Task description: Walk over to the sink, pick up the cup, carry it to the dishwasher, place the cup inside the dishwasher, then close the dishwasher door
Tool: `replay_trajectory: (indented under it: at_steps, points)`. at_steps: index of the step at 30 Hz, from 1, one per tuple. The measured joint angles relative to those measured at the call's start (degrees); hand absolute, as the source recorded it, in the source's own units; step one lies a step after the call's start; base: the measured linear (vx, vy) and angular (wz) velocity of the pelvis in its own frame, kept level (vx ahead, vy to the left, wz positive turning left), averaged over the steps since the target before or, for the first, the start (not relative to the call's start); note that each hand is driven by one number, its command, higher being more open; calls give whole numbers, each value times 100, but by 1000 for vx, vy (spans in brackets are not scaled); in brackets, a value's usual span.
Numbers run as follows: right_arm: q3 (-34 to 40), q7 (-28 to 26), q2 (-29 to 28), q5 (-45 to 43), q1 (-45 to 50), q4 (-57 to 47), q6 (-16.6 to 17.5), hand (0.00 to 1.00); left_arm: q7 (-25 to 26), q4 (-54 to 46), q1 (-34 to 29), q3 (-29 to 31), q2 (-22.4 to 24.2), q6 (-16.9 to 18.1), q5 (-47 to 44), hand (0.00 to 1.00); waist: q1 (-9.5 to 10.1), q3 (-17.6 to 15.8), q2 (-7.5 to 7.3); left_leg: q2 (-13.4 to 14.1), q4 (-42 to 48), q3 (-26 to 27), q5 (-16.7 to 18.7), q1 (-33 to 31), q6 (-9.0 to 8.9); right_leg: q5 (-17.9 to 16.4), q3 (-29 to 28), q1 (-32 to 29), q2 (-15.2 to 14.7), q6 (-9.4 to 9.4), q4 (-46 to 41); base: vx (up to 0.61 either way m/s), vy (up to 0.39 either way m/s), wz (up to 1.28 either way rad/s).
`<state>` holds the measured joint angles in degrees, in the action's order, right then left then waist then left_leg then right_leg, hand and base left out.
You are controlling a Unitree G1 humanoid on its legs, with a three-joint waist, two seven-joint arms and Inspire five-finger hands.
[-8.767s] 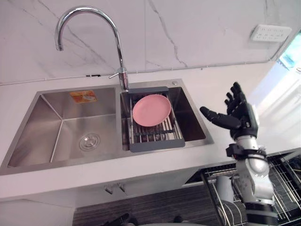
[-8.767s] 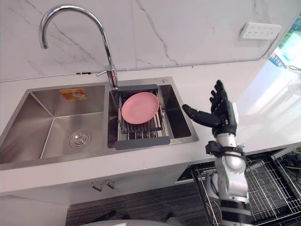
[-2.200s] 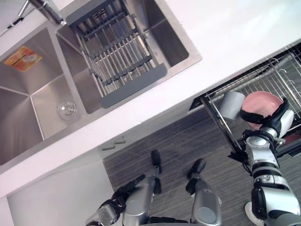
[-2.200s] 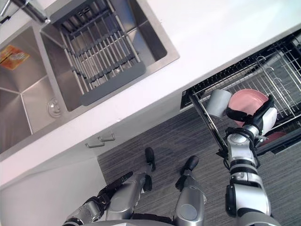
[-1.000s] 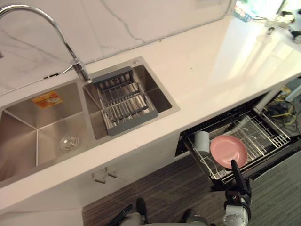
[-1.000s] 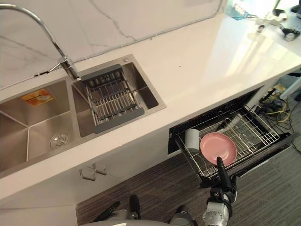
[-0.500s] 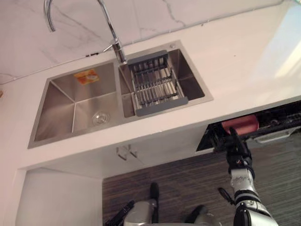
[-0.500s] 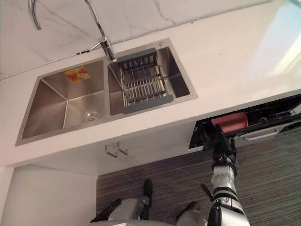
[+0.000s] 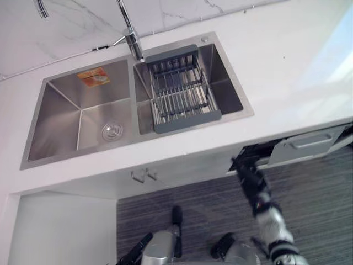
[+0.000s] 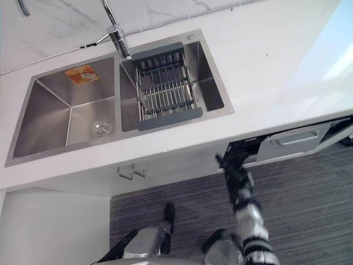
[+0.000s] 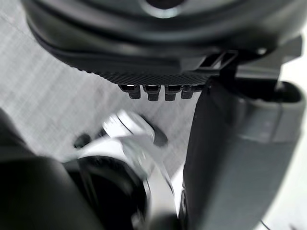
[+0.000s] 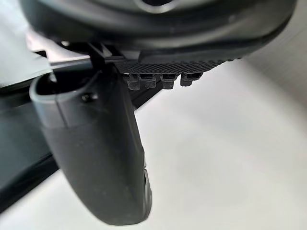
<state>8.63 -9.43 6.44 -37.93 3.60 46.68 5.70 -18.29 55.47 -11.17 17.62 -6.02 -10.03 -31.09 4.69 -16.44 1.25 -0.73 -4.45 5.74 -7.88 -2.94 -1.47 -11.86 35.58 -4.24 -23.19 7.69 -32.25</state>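
The cup is hidden; judging by the nearly shut dishwasher door (image 9: 331,139), it probably sits inside, below the tabletop (image 9: 287,72) and to the right of the sink (image 9: 58,118). A cup like that should be light, stiff and smooth, best held round its body.

The door looks to be a rigid grey panel with a bar handle (image 9: 301,143). It should move with a flat push on its face rather than a grip. A dark gap shows at the door's end nearest the sink, and whatever the dishwasher holds is out of sight.

The right hand (image 9: 251,179) reaches toward that gap with straight fingers, holding nothing. The left hand (image 11: 235,158) hangs low over the floor, fingers relaxed.

The sink's left basin holds a drain (image 9: 112,131) and a sticker (image 9: 91,75). A grey draining rack (image 9: 179,94) spans its right basin.
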Motion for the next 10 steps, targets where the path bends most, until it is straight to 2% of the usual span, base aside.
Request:
replay_trajectory:
  at_steps: [1, 2, 3, 4, 5, 6, 7, 9, 10]
  points:
    - [23, 37, -154, 275, 220, 262, 48, 100, -77, -166, 12, -146, -44, -8, -50, 100, -67, -4, -125, -68, 48, -98, 79, 89, 35, 119, -615, -136, -43, 8, -379, 258, 43, 23]
    - [226, 123, -219, 606, 198, 252, 184, 100, -109, -269, 32, -201, -59, -17, -84, 100, -142, -42, -288, -17, 120, -160, 189, 169, 101, 392, -1075, -387, -58, -84, -898, 285, -4, 15]
    - [288, 153, -237, 678, 162, 302, 189, 100, -69, -257, 53, -232, -110, -19, -90, 100, -196, -42, -304, 49, 130, -194, 256, 229, 116, 376, -1296, -572, -27, -61, -1110, 202, -52, 9]
    - [410, 216, -256, 842, 169, 445, 247, 100, -25, -244, 117, -301, -222, -108, -175, 100, -262, -19, -233, 210, 172, -318, 338, 256, 149, 46, -1504, -627, 218, -41, -783, 156, -95, 31]
    - [513, 248, -260, 975, 208, 572, 283, 100, -25, -253, 193, -309, -281, -142, -341, 100, -303, 1, -196, 378, 221, -440, 408, 267, 97, -60, -1696, -623, 535, -50, -183, 120, -91, 49]
    - [689, 288, -316, 1177, 292, 779, 313, 100, 11, -253, 312, -273, -303, -124, -518, 100, -308, 16, -199, 560, 297, -593, 541, 334, 24, 6, -2037, -664, 901, -40, 691, 141, -108, 47]
    - [759, 317, -355, 1270, 346, 876, 311, 100, 50, -220, 370, -268, -302, -113, -520, 100, -314, 21, -209, 596, 321, -665, 590, 376, 1, 74, -2148, -670, 974, -28, 954, 120, -106, 54]
    - [1042, 409, -456, 1338, 549, 1152, 199, 100, 104, -112, 404, -190, -309, -108, -548, 100, -366, 84, -330, 634, 356, -772, 763, 569, -138, 688, -2452, -665, 1117, -27, 1622, 169, -193, 44]
    - [1147, 429, -543, 1339, 699, 1290, 76, 100, 103, -118, 296, -98, -352, -116, -582, 100, -382, 231, -574, 549, 351, -776, 866, 675, -253, 1395, -2581, -635, 1096, -33, 1829, 150, -187, 24]
